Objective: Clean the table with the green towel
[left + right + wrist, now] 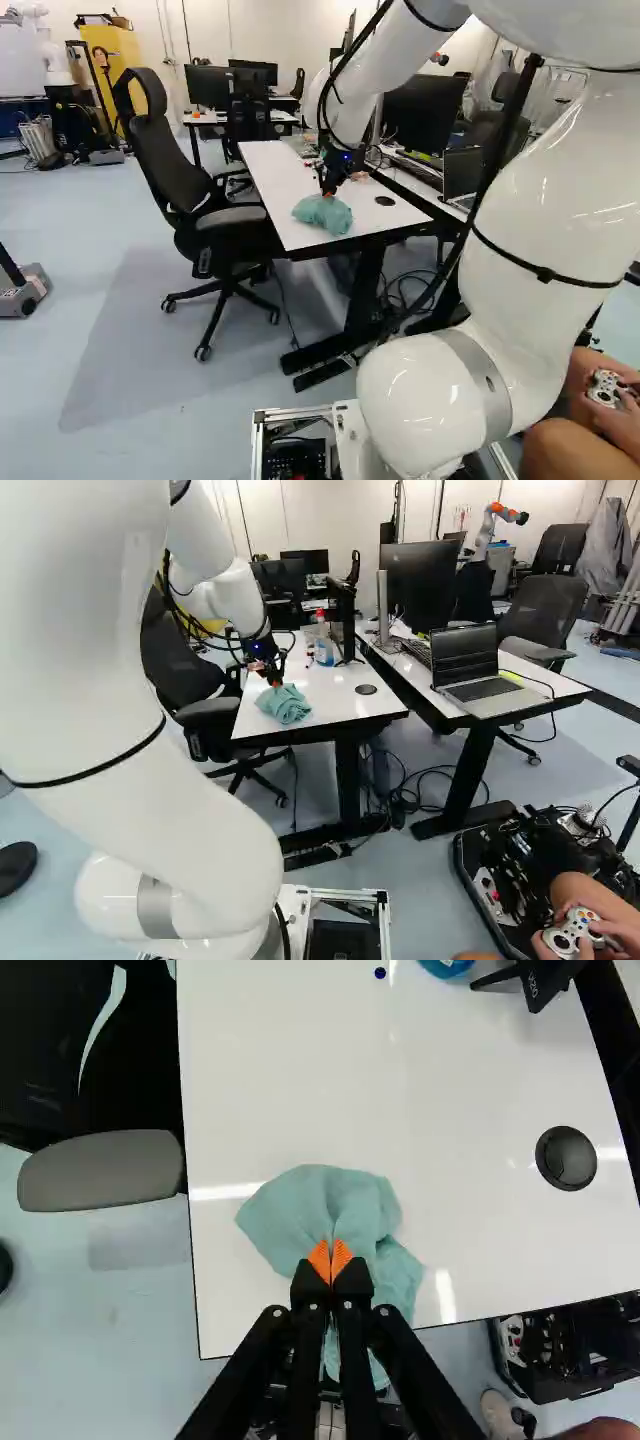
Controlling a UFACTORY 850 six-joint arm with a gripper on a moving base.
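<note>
In the left base view my gripper [327,190] points down over the near end of the white table [275,180]. The green towel [323,214] is bunched under its tips, close to the table's near edge. In the right base view the towel [286,705] rises to the fingertips. Seen from the wrist, the gripper [331,1260] is shut on a fold of the towel [325,1200], orange pads together. Cloth spreads ahead of the fingers and beneath them, partly hidden there. A small dark blue spot [380,973] shows farther up the tabletop.
A round black cap [566,1158] is set in the tabletop. Bottles [324,652] and a black stand [346,620] are farther back. A chair [215,215] touches the left side; a second desk with a laptop [480,670] adjoins the right. Hands hold a controller [575,930] near the base.
</note>
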